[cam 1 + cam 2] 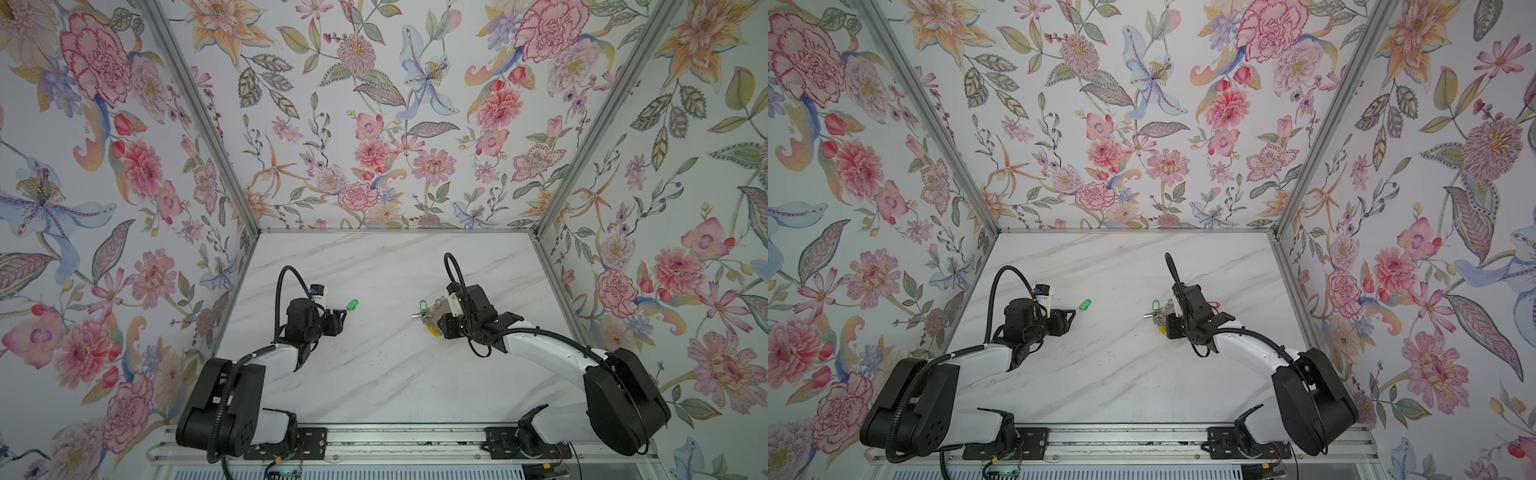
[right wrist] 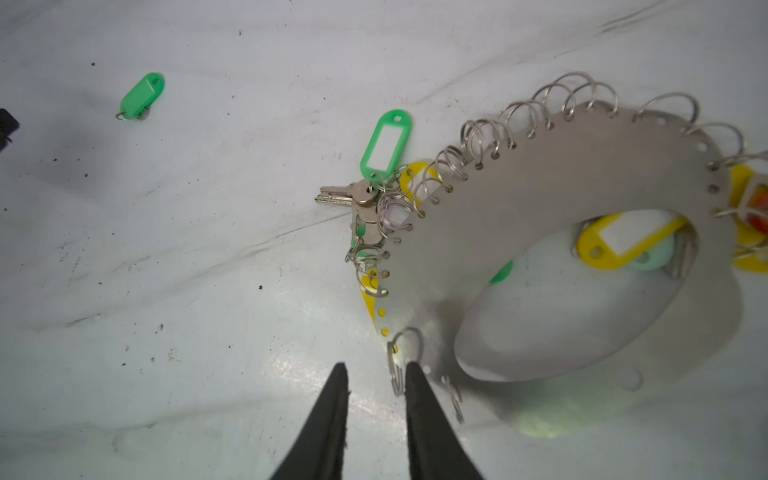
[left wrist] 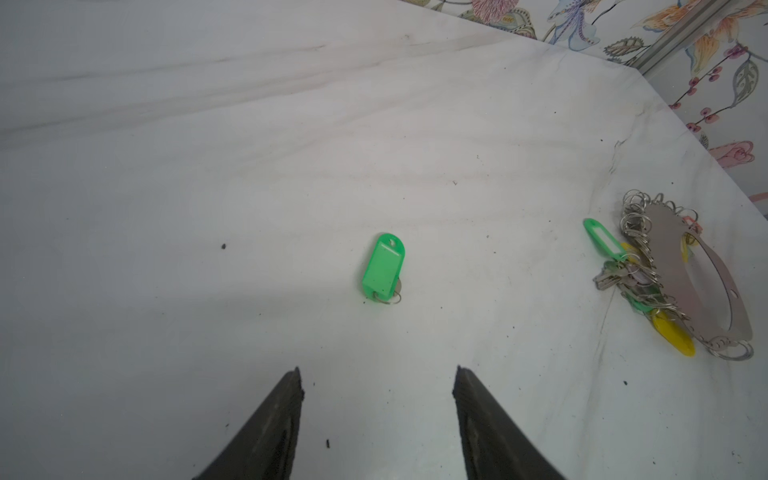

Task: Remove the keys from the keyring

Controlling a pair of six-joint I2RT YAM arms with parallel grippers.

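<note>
Where the marble table [image 1: 374,374] is read as a clock face in both top views, entries run as follows.

Keyring [image 2: 540,199]: flat grey hoop resting on the table toward 2 o'clock of centre, with wire rings [image 2: 557,95] along its rim.

Keys [image 2: 353,195]: silvery bunch with green and yellow tags, clustered at the keyring's rim. One yellow tag [image 2: 623,243] shows through the central hole.

Loose green-tagged key [image 3: 383,266]: alone on the table toward 10 o'clock of centre, well apart from the keyring.

Left gripper [image 3: 376,370]: jaws spread wide and empty, the loose key just ahead.

Right gripper [image 2: 374,368]: jaws parted a little with nothing between them, one fingertip [image 2: 411,374] just beside a small wire ring at the keyring's rim.
</note>
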